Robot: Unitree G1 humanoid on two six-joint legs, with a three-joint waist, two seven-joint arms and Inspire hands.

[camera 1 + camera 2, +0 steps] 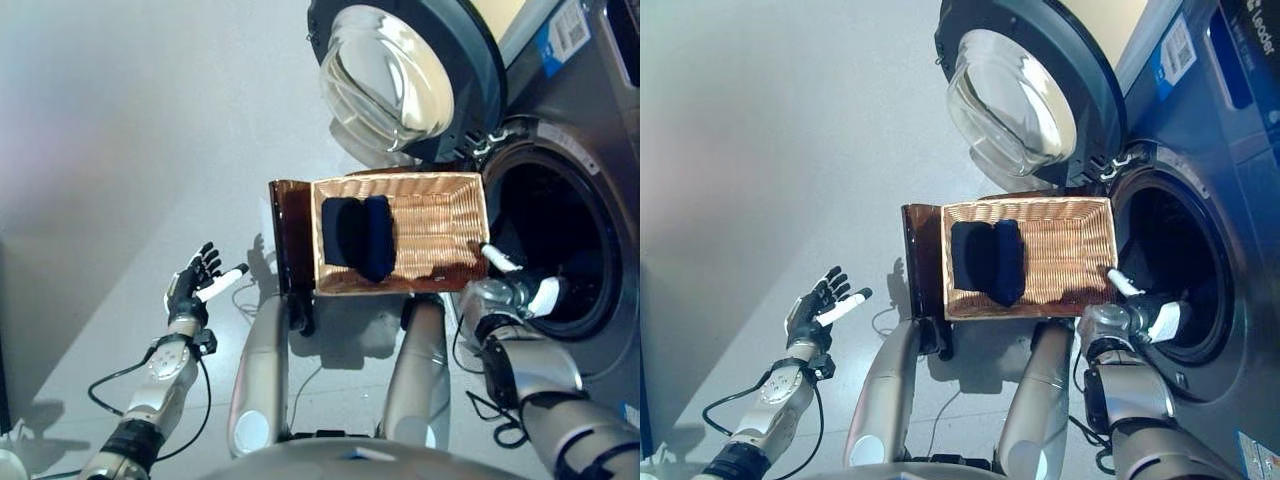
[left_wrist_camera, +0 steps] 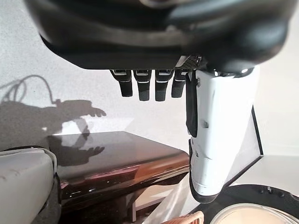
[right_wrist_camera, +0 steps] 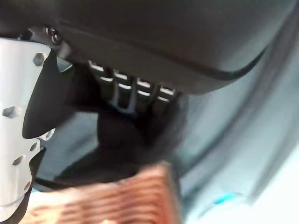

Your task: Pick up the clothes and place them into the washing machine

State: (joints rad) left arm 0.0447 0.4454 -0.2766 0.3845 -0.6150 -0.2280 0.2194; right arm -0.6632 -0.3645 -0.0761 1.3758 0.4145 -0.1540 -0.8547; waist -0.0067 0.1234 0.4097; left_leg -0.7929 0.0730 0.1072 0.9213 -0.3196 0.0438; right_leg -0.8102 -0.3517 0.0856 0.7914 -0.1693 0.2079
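Folded dark navy clothes (image 1: 360, 236) lie in the left part of a wicker basket (image 1: 445, 222). The basket rests on a dark brown stand (image 1: 291, 240) right in front of the washing machine's open drum (image 1: 553, 235). My right hand (image 1: 513, 292) is at the basket's right end, by the drum's rim, its white thumb (image 1: 497, 259) pointing at the basket. Its fingers (image 3: 135, 88) look straight with nothing clearly in them; a dark blur lies beyond them. My left hand (image 1: 193, 283) hangs open over the floor, left of the stand, empty.
The washer's round glass door (image 1: 385, 78) stands swung open above the basket's far side. The grey washer body (image 1: 610, 120) fills the right. Grey floor (image 1: 130, 130) spreads to the left.
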